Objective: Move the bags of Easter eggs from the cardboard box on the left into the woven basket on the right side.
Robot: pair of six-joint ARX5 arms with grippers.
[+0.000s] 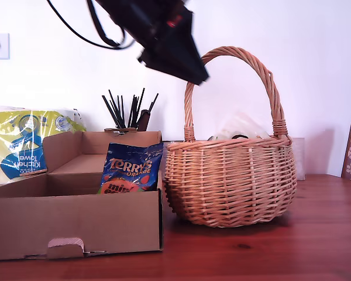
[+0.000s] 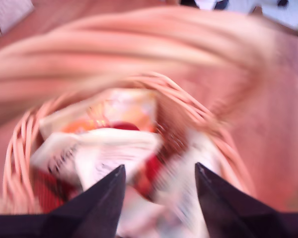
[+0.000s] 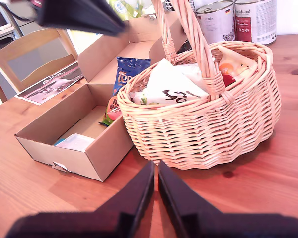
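Your woven basket (image 1: 231, 178) stands on the wooden table (image 1: 316, 240) at the middle of the exterior view, just right of the cardboard box (image 1: 76, 225), the two nearly touching. In the box, a dark blue bag (image 1: 130, 170) with orange print stands upright against the wall nearest the basket; the second wrist view shows it there too (image 3: 126, 74), with a pale flat packet (image 3: 74, 143) lying on the box floor. My first gripper (image 2: 159, 178) hangs above the basket, near the arch of its handle (image 1: 245, 58); its jaws are spread well apart with nothing between them, and below them you see, blurred, a white printed bag (image 2: 107, 151) and a yellow-orange bag (image 2: 126, 111) lying inside the basket. In the exterior view that gripper is the dark shape (image 1: 175, 44) at the top, left of the handle. My second gripper (image 3: 155, 173) sits low over the table on the near side of the basket, its jaws pressed almost together, holding nothing. Behind the box, at the exterior view's left, you have a kitchen towel pack (image 1: 23, 146) and a pot of black sticks (image 1: 128, 114). Two tins (image 3: 238, 20) stand on the far side of the basket in the second wrist view.
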